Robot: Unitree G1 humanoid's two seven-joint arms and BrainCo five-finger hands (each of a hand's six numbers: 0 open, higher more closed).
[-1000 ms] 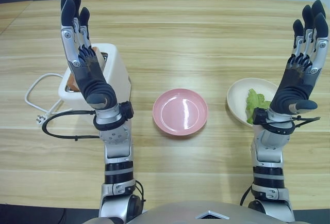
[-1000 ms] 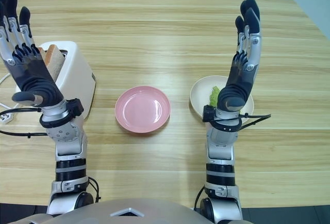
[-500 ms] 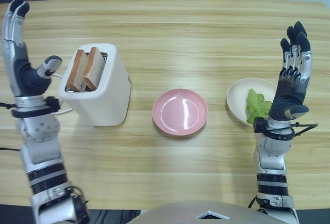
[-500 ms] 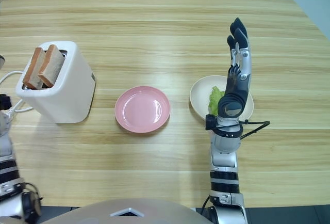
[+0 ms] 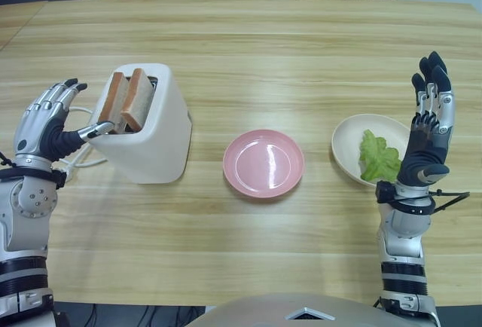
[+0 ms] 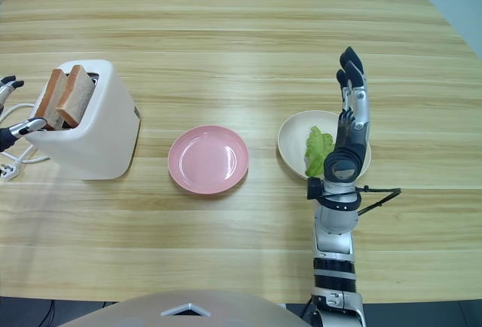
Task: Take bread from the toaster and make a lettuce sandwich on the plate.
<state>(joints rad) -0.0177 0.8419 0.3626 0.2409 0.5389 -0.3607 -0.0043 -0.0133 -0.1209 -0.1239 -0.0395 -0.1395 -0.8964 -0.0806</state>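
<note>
Both spread, empty; left robot hand (image 5: 44, 125) thumb at toaster (image 5: 154, 139) edge; right robot hand (image 5: 428, 137) beside lettuce (image 5: 376, 158).

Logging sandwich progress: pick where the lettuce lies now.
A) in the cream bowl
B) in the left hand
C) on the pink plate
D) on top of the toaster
A: the lettuce lies in the cream bowl, which stands to the right of the pink plate.

Bright even overhead light, soft shadows, sheen on pink plate (image 5: 263, 163)
</note>
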